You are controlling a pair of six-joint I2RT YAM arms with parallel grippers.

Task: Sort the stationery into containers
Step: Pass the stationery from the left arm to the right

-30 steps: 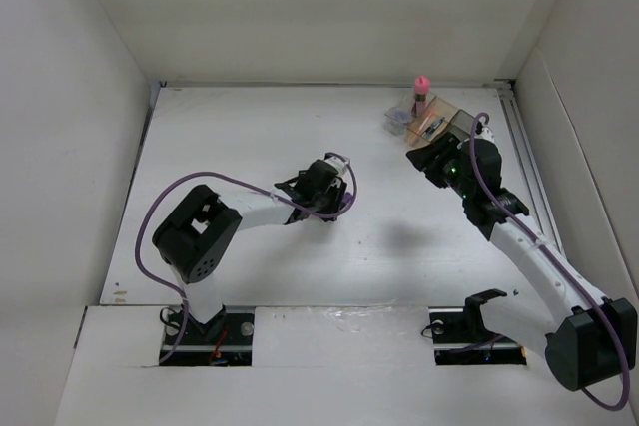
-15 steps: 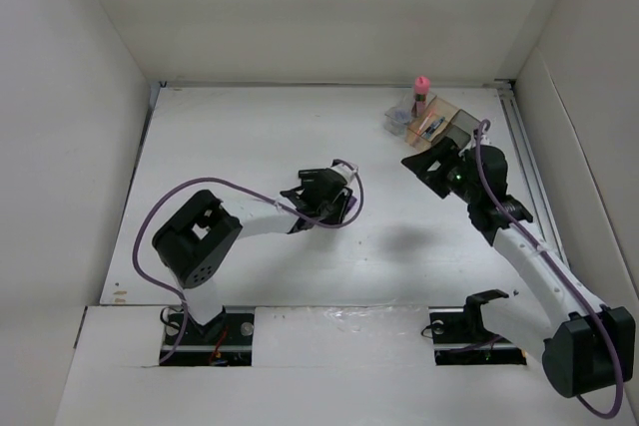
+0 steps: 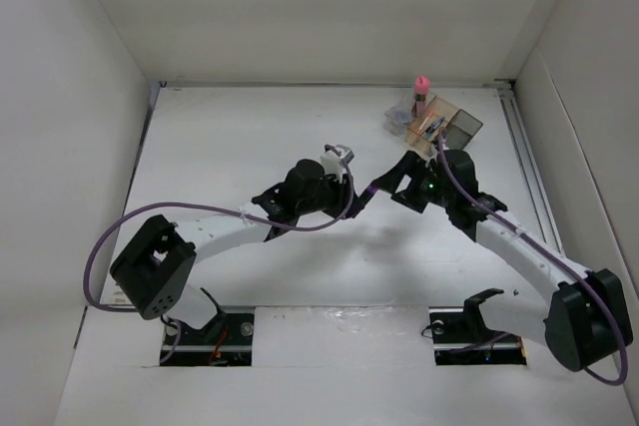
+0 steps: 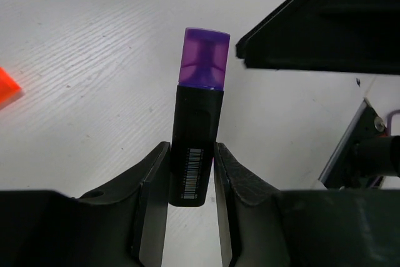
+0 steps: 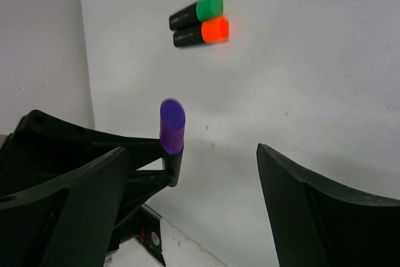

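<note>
1. Now my left claw (image 4: 190,154) pinches the purple marker (image 4: 199,123) by its black barrel. It is held mid-table, nearer than the tray (image 3: 439,125), and my right claw (image 5: 194,201) is spread wide beside its cap.
2. I judge that if the left lets go before the right closes, the marker drops.
3. Since a second ago, my left arm has stretched rightward, and my right claw has left the tray to meet it.
</note>
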